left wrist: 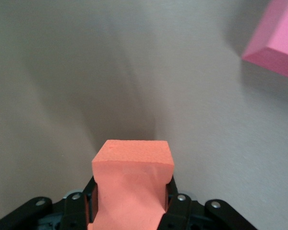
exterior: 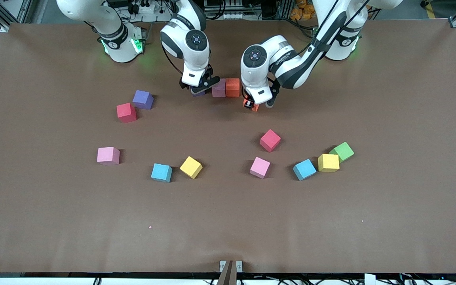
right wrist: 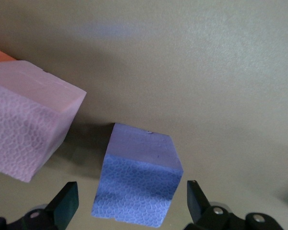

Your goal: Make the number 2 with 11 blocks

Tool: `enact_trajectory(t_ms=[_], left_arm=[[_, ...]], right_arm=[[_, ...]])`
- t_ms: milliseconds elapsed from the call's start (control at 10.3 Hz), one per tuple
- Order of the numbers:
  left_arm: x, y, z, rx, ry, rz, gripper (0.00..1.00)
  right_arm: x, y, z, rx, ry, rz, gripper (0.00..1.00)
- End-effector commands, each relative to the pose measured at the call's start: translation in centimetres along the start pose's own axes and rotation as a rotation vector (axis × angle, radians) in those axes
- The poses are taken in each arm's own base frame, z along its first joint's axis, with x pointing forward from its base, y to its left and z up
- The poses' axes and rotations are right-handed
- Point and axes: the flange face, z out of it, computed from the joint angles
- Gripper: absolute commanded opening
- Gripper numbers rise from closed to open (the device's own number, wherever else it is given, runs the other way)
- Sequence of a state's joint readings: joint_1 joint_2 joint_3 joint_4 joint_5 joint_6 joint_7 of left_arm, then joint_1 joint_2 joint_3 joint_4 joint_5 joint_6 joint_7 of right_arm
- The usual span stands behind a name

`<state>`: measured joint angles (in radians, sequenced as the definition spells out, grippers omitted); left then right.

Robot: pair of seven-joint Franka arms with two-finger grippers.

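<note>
Front view: a short row is started near the robots' bases, mid-table: a pink cube (exterior: 219, 88) touching an orange cube (exterior: 232, 87), with a purple cube (exterior: 198, 93) at the pink one's other end, mostly hidden under the right gripper (exterior: 203, 88). Judged to be the top bar of the 2.

The left gripper (exterior: 255, 103) is seen just off the table, beside the row's orange end and slightly nearer the camera, pinching a second orange cube (exterior: 250, 105). Probably carried there as the next piece below the bar's end.

Loose blocks are spread nearer the camera. Toward the right arm's end: purple (exterior: 143, 99) touching crimson (exterior: 126, 112), pink (exterior: 108, 155), blue (exterior: 161, 172), yellow (exterior: 191, 167). Toward the left arm's end: crimson-pink (exterior: 270, 140), pink (exterior: 260, 167), blue (exterior: 304, 169), yellow (exterior: 328, 162), green (exterior: 342, 151); the last three stand in touch. Green is not wanted.

Left wrist view: the orange cube (left wrist: 132, 184) is squeezed between the fingers (left wrist: 174, 201), foam dented at the grip. Table below is bare; a pink block (left wrist: 273, 45) lies off to one side, not in the way.

Right wrist view: fingers (right wrist: 67, 203) are spread wide, astride the purple cube (right wrist: 137, 184), not touching it. The cube sits skewed, a gap left to the pink cube (right wrist: 31, 127); it probably needs squaring up. Orange (right wrist: 0, 54) just shows at the edge.

Risk: the 2 grippers work close together at the row; a nudge could shift the bar.
</note>
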<state>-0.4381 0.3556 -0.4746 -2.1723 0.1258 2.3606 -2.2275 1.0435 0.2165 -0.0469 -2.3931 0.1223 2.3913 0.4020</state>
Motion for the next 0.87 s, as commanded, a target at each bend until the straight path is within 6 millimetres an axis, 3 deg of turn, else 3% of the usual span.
enact_trajectory(t_ms=[0,193,290,773], left_arm=[[0.3,-1.0,-0.7,-0.016,-0.005,-0.085,0.01],[-0.9,-1.8,-0.6,-0.019,-0.011,-0.126,0.0],[-1.0,-1.8,-0.4,-0.022,-0.015,-0.151,0.0],[-1.9,-2.6,0.6,-0.026,-0.031,-0.257,0.0]], right_arm=[[-0.1,0.2,0.9,0.025,-0.016,0.047,0.92],[0.0,0.2,1.1,0.025,-0.02,0.051,0.27],[0.2,0.5,0.9,0.034,-0.02,0.065,0.0],[1.8,3.2,-3.1,0.096,0.039,0.12,0.0]])
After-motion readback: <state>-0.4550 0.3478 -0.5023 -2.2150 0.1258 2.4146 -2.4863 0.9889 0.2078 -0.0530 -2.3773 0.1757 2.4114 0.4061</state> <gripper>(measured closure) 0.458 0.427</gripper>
